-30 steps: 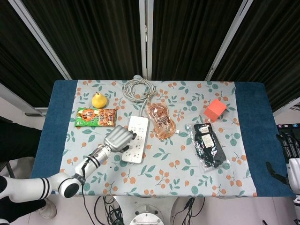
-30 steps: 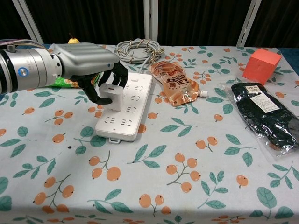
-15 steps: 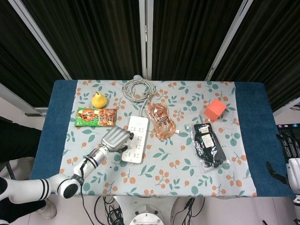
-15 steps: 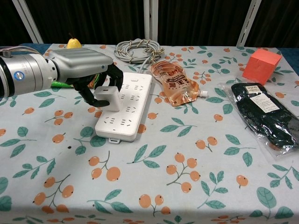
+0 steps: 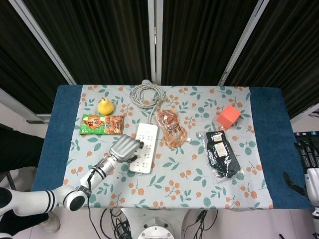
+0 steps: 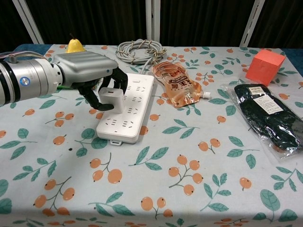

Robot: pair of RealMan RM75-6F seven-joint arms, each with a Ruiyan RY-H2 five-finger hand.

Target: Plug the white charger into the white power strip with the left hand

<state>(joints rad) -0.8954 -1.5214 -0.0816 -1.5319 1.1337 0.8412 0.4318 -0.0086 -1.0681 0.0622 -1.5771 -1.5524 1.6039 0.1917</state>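
Charger [image 6: 111, 100], white block, sits left of centre in the chest view, pinched in the dark fingers [image 6: 96, 100] of the left hand [image 6: 90, 75], which are curled around it. It is held upright over the left side of the middle of the white power strip [image 6: 129, 109], bottom face touching or just above the sockets; cannot tell if the prongs are in. Holding it upright from the side likely keeps the prongs facing down for a straight push. Right hand [image 5: 310, 164] at the far right edge of the head view, off the table, fingers apart, holding nothing.

Just right of the strip lies an orange drink pouch [image 6: 178, 84], close but not blocking the sockets. Black item in a clear bag [image 6: 269, 116] at right, well apart. Further back: snack packet [image 5: 102, 124] behind the left arm, coiled grey cable [image 6: 139, 50] at the strip's far end, yellow pear [image 6: 74, 45] upper left, red box [image 6: 265, 66] upper right. Nothing stands in the way of the push down.
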